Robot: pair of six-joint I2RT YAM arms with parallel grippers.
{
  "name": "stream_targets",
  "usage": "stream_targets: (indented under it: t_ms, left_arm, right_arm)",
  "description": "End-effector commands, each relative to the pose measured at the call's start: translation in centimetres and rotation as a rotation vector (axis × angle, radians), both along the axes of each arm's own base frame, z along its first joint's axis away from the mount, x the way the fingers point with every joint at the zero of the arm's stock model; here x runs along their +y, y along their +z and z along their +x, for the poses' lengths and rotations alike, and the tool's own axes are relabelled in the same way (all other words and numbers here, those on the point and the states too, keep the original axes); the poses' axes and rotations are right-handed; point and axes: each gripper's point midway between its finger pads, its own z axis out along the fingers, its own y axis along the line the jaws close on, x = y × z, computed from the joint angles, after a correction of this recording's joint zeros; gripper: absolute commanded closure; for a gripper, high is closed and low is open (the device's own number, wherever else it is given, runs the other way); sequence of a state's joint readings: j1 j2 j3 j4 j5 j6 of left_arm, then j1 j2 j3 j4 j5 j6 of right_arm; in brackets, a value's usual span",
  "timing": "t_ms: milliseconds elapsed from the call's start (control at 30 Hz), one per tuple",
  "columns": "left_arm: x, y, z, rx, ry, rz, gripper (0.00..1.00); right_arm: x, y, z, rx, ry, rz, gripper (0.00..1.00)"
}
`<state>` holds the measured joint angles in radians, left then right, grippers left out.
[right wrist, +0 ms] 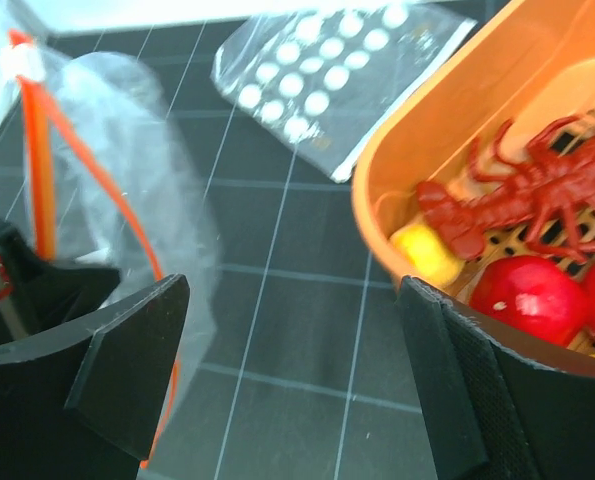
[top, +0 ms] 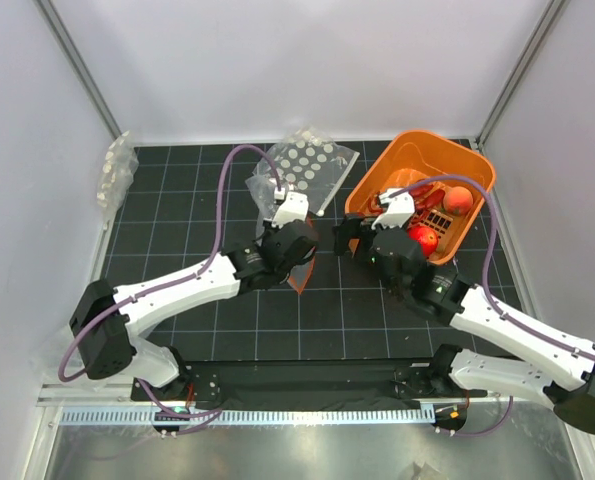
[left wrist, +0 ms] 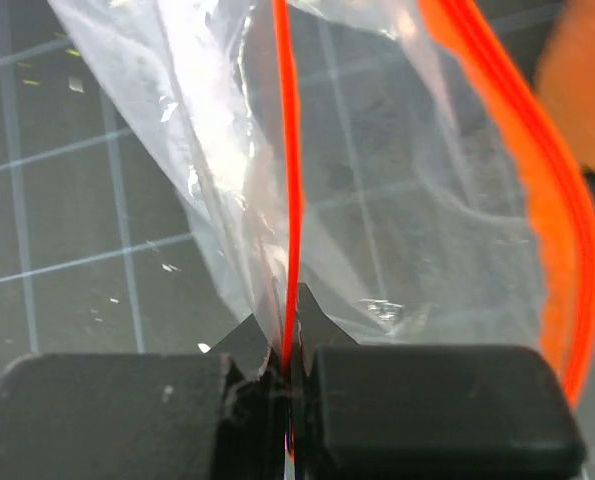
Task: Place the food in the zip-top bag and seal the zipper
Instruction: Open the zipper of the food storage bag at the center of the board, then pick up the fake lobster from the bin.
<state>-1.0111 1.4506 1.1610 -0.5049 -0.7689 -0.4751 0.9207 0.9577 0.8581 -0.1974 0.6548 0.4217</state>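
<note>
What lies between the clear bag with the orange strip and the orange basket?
Only bare gridded mat, as the right wrist view shows. In the top view the open right gripper hangs above that gap.

A black gridded mat [top: 277, 325] lies between plain white walls [top: 277, 60] under even light

End effector [left wrist: 289, 400] clamped on zipper [left wrist: 290, 200].

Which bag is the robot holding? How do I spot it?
Find the big orange basket at the far right of the black table. Just left of it, the left gripper pinches a clear zip-top bag. It has an orange-red zipper along its mouth, unlike the bag of white discs behind it.
</note>
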Motion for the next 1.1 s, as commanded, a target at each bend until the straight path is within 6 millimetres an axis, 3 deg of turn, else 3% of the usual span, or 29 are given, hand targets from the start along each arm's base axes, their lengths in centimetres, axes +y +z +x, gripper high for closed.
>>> stream_targets:
  t_ms: [0,67,100,167,200,233,267,300,333,367,400,433,467,500,567,633,667,700,833,1067]
  left_arm:
    - [-2.3,1.9,-2.3,0.048,-0.118,-0.099,1.0]
    - [-2.7,2.2,-3.2,0.042,-0.145,-0.097,1.0]
    - [-2.5,2.4,-3.2,0.042,-0.134,-0.1,1.0]
    - [-2.1,3.1,-2.7,0.016,-0.096,-0.097,1.0]
    - [-2.0,4.0,-2.4,0.013,-0.065,-0.104,1.0]
    - [-1.7,4.3,-2.1,0.016,-0.035,-0.099,1.0]
    - [-1.1,4.0,-2.3,0.047,-0.018,-0.058,1.0]
    - [-1.4,5.4,-1.9,0.034,0.008,-0.091,1.0]
    - [-1.4,5.9,-1.8,0.033,0.018,-0.09,1.0]
    - [-1.3,6.0,-1.7,0.037,0.026,-0.082,1.0]
    - [-1.2,5.7,-1.7,0.049,0.029,-0.056,1.0]
    - [-1.3,6.1,-1.5,0.046,0.019,-0.049,1.0]
    - [-1.2,5.9,-1.6,0.057,0.016,-0.028,1.0]
    - [-1.2,5.9,-1.6,0.064,0.01,-0.013,1.0]
    - [-1.6,6.2,-1.4,0.076,0.008,0.005,1.0]
    - [-1.1,5.8,-1.6,0.103,0.023,0.057,1.0]
    - [-1.2,6.6,-1.5,0.098,0.03,0.039,1.0]
    - [-0.7,6.5,-1.8,0.11,0.036,0.057,1.0]
    - [-0.3,6.2,-2.9,0.151,0.049,0.012,1.0]
    - [0.4,5.1,-6.0,0.247,0.033,-0.146,1.0]
  right_arm:
    - [1.6,0.5,-0.7,0.029,0.081,0.042,0.06]
    - [0.8,0.6,-0.7,0.038,0.061,-0.008,0.06]
    - [0.5,1.8,-0.4,0.021,0.044,-0.015,0.06]
    - [-2.5,2.3,0.4,0.014,-0.093,-0.098,0.07]
    - [-3.4,4.3,0.8,0.002,-0.144,-0.073,0.06]
    - [-5.7,3.4,1.6,0.06,-0.217,-0.122,0.06]
    - [-5.6,3.8,1.8,0.091,-0.19,-0.093,0.07]
    - [-6.2,5.0,2.4,0.096,-0.201,-0.047,0.06]
    - [-8.0,4.8,2.9,0.138,-0.246,-0.048,0.06]
    - [-7.7,4.3,3.3,0.189,-0.214,-0.032,0.06]
    - [-8.2,6.0,3.9,0.185,-0.226,-0.009,0.06]
    - [-8.9,5.5,3.7,0.234,-0.241,-0.037,0.04]
    - [-10.0,4.5,4.9,0.285,-0.285,-0.061,0.02]
    - [-10.0,5.4,5.5,0.289,-0.273,-0.05,0.02]
    - [-11.6,3.3,6.9,0.377,-0.321,-0.077,0.0]
    - [-11.2,2.1,8.2,0.425,-0.284,-0.005,0.0]
    - [-11.1,1.5,8.8,0.446,-0.296,0.052,0.01]
    - [-12.2,-0.3,9.7,0.491,-0.341,0.091,0.0]
    - [-13.6,-4.1,11.5,0.607,-0.45,0.241,0.0]
    - [-13.5,-10.4,14.4,0.676,-0.524,0.411,0.0]
